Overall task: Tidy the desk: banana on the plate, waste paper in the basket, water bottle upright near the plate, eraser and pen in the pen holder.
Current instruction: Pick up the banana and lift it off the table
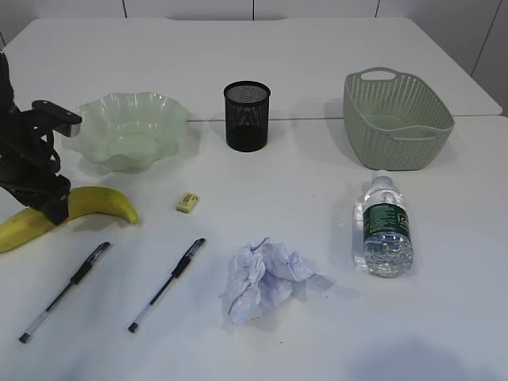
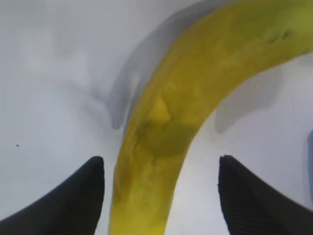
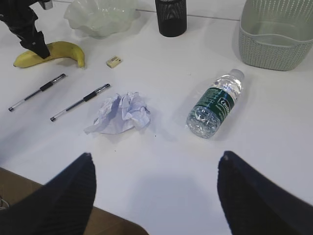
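The yellow banana (image 1: pixel 99 204) lies on the table in front of the pale green wavy plate (image 1: pixel 103 103). My left gripper (image 1: pixel 52 211) is down over its middle, open, with the banana (image 2: pixel 166 127) between the two fingers and a gap on the right side. A water bottle (image 1: pixel 384 226) lies on its side at the right. Crumpled waste paper (image 1: pixel 262 279) sits at centre front. An eraser (image 1: pixel 187 202) and two pens (image 1: pixel 67 290) (image 1: pixel 168 283) lie loose. The black mesh pen holder (image 1: pixel 247 116) and green basket (image 1: pixel 432 115) stand at the back. My right gripper (image 3: pixel 156 155) hangs open over the table's front edge.
A seam between two white tabletops runs behind the plate and pen holder. The left arm's black links (image 1: pixel 32 151) stand at the table's left edge beside the plate. Bare table lies between the bottle and the front edge.
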